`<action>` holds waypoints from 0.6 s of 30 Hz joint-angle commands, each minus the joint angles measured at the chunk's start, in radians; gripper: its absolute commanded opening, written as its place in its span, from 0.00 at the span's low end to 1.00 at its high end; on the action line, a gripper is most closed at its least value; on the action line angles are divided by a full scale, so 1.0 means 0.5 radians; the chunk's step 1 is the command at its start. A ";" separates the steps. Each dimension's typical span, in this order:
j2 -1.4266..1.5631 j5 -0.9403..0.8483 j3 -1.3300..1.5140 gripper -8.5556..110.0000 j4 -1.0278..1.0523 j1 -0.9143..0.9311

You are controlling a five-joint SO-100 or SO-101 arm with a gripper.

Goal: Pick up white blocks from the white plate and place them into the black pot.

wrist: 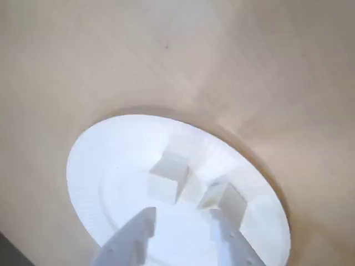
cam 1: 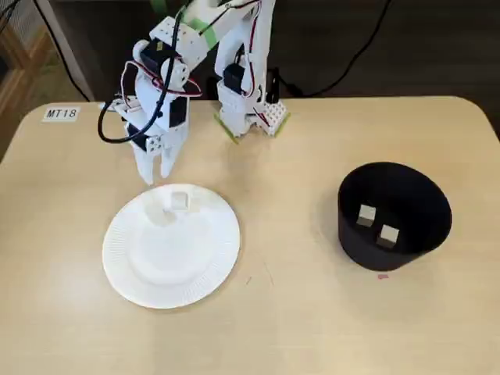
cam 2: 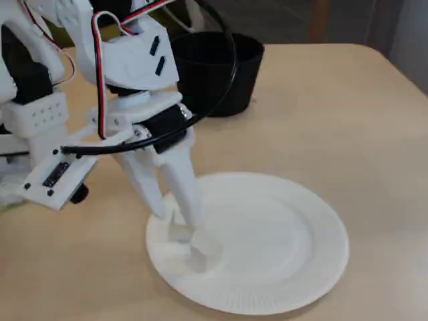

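Two white blocks (wrist: 169, 177) (wrist: 224, 199) lie side by side near the far edge of the white plate (wrist: 105, 160). In a fixed view one of them (cam 1: 179, 201) shows clearly on the plate (cam 1: 129, 266). My gripper (cam 1: 156, 177) hangs open just above that edge, fingers pointing down, nothing between them. In the wrist view the gripper (wrist: 180, 221) enters from the bottom, just short of the blocks. The black pot (cam 1: 394, 215) stands to the right with two white blocks (cam 1: 366, 216) (cam 1: 388, 234) inside. The side fixed view shows the gripper (cam 2: 180, 222) over the plate (cam 2: 287, 247) and the pot (cam 2: 214, 70) behind.
The arm's base (cam 1: 250, 109) is fixed at the table's far edge. A label reading MT18 (cam 1: 61, 113) is stuck at the far left corner. Bare wooden tabletop (cam 1: 289, 195) lies between plate and pot. A small pink mark (cam 1: 382, 275) sits in front of the pot.
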 commanded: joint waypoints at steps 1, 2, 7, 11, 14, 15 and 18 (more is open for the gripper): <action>-0.049 0.000 -0.040 0.30 -0.037 -0.034; -0.080 0.009 -0.055 0.30 -0.040 -0.046; -0.233 0.046 -0.132 0.31 -0.071 -0.064; -0.371 0.037 -0.227 0.30 -0.107 -0.104; -0.439 0.028 -0.295 0.29 -0.123 -0.114; -0.457 0.028 -0.313 0.29 -0.126 -0.114; -0.503 0.034 -0.328 0.29 -0.160 -0.114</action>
